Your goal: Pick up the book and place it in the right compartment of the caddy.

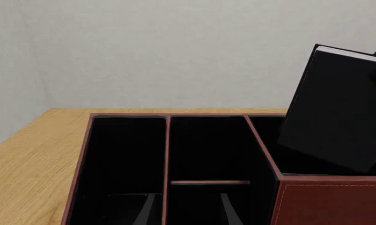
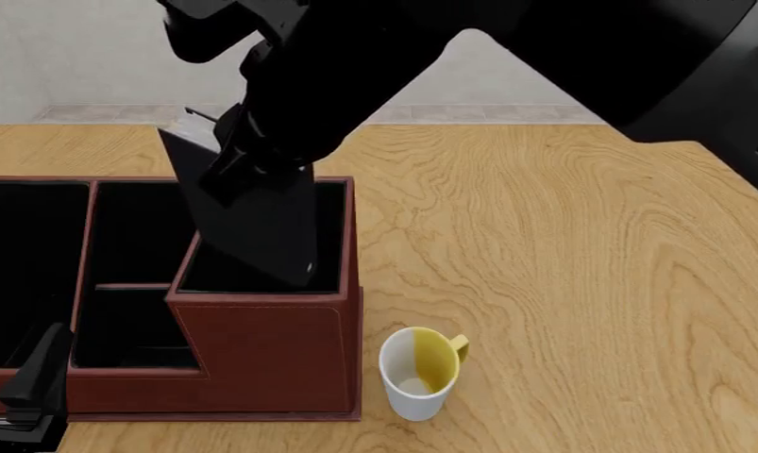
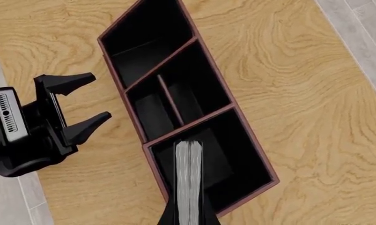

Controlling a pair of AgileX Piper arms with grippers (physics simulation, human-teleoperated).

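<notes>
Right gripper [image 2: 255, 156] clamped on the book [image 2: 255, 231], tilted, lower end inside the right compartment [image 2: 334, 226] of the caddy [image 2: 272, 354]; left gripper [image 3: 81, 103] fingers apart, holding nothing.

Front view: fixed, high behind the arms, angled forward and down over the bench [image 2: 581, 245]; medium range.
Left wrist view: low, level, close against the caddy [image 1: 325, 201], facing the wall.
Right wrist view: high, looking straight down.
Shared: all three see the caddy and the book [image 3: 189, 173].
</notes>
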